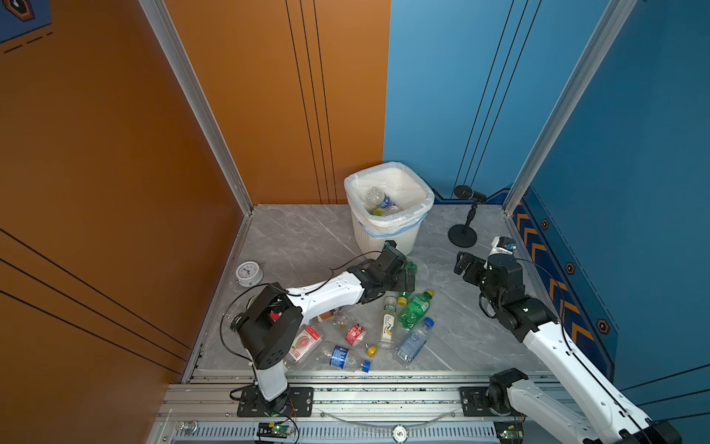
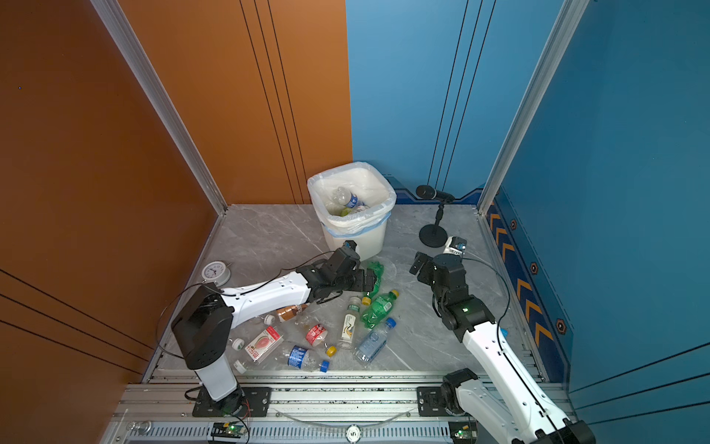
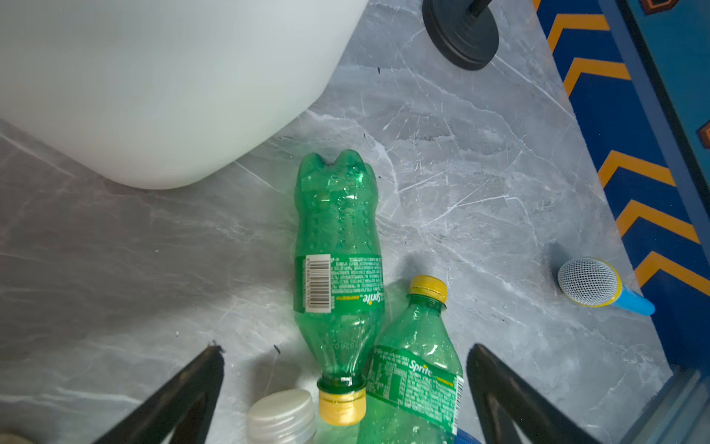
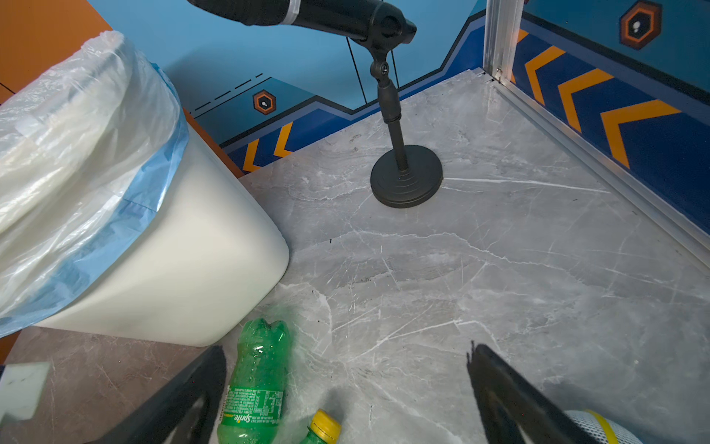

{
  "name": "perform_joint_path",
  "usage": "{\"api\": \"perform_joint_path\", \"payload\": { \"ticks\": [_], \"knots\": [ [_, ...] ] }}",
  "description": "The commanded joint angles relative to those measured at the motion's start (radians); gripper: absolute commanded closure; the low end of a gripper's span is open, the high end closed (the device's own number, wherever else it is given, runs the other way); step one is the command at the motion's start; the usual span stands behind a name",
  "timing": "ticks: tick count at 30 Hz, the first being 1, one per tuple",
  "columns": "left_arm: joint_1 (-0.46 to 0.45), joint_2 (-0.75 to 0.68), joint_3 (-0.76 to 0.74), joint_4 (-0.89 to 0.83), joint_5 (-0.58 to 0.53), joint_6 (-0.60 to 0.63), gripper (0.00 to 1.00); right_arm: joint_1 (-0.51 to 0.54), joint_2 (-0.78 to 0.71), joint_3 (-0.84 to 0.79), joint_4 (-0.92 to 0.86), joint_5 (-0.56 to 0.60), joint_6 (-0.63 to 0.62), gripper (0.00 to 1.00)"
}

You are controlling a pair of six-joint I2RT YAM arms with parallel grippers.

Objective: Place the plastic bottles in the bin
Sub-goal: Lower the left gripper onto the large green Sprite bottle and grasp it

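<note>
Green dimpled bottle [image 3: 337, 238] near rounded bin [image 3: 153, 96]

**Bottles partly out of sight**

In both top views the left arm [image 2: 269, 294] covers part of a green bottle [image 2: 375, 270] near the bin [image 2: 369, 238] and part of a brown bottle [image 2: 289, 312]. The bottles inside the bin [image 2: 347, 200] overlap, so their number cannot be told. The left wrist view cuts off a white-capped bottle [image 3: 282, 415] just below its cap.
</note>
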Motion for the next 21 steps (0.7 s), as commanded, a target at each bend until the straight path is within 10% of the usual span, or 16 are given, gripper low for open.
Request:
{"api": "perform_joint_path", "payload": {
  "ticks": [1, 21],
  "knots": [
    [-0.020, 0.057, 0.065, -0.072, 0.009, -0.004, 0.00, -0.013, -0.023, -0.020, -0.027, -0.021, 0.010, 0.00],
    [0.009, 0.321, 0.289, -0.117, 0.110, -0.045, 0.24, -0.068, -0.043, -0.052, -0.016, -0.060, 0.013, 0.00]
  ]
}}
